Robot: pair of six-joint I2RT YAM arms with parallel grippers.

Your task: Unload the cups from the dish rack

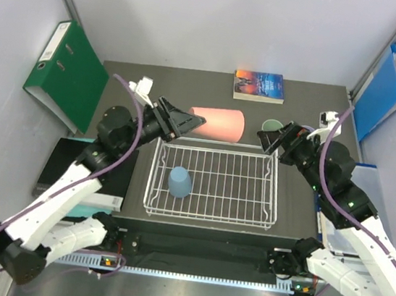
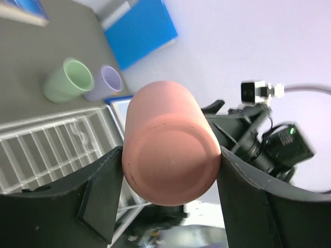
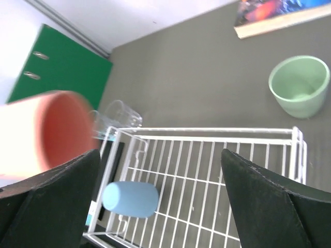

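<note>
My left gripper [image 1: 195,123] is shut on the salmon pink cup [image 1: 219,124], held on its side in the air over the far rim of the dish rack [image 1: 220,144]. In the left wrist view both fingers press the sides of the pink cup [image 2: 168,155]. A light blue cup [image 1: 179,182] stands bottom up in the rack's left half. On the table beyond the rack stand a sage green cup [image 2: 70,80] and a lavender cup [image 2: 107,81]. A clear glass cup [image 3: 121,116] sits by the rack's far left corner. My right gripper [image 1: 272,139] hangs open and empty over the rack's far right corner.
A book [image 1: 259,85] lies at the table's far edge. A green binder [image 1: 69,76] leans at the left wall and a blue folder [image 1: 380,92] at the right. Dark flat items [image 1: 64,167] lie left of the rack.
</note>
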